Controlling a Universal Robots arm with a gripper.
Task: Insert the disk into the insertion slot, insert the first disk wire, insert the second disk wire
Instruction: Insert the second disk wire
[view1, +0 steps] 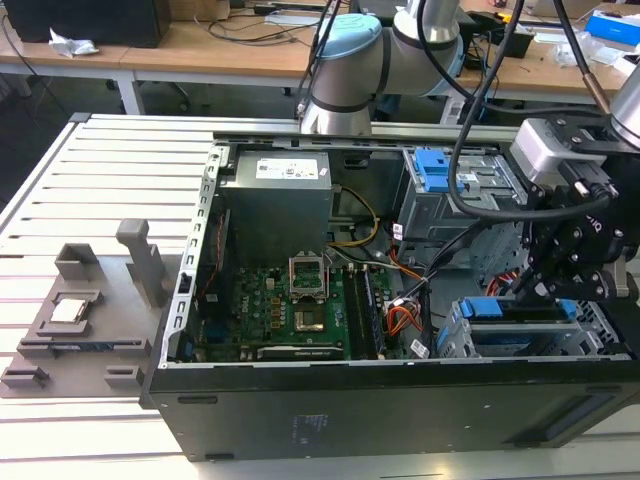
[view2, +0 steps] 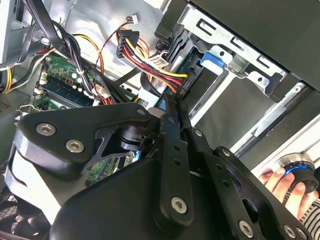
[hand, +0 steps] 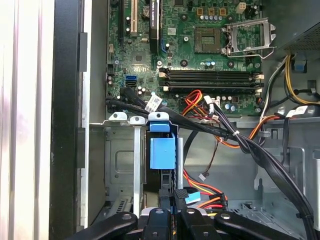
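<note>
The disk (view1: 520, 310), in its bright blue carrier, sits in the insertion slot (view1: 455, 342), the silver cage at the case's front on the exterior view's right. The first wrist view shows the carrier's blue handle (hand: 162, 150) standing between the cage rails (hand: 136, 165). My gripper (view1: 540, 288) hangs just over the disk's end. Its fingers (view2: 172, 150) lie close together, shut at a black connector (view2: 182, 86) with red, yellow and black wires, pressed against the disk's edge. A second black connector (view2: 123, 45) hangs loose nearby. Gripper (hand: 172, 215) and connector (hand: 181, 193) meet at the top of the cage.
Thick black cable bundles (hand: 235, 137) cross between the motherboard (view1: 290, 310) and the cage. A taller bay with a blue latch (view1: 436, 170) stands behind the gripper. The power supply (view1: 275, 200) fills the far corner. A grey fixture (view1: 90, 310) lies outside on the exterior view's left. A person's hand (view2: 280, 180) rests beside the case.
</note>
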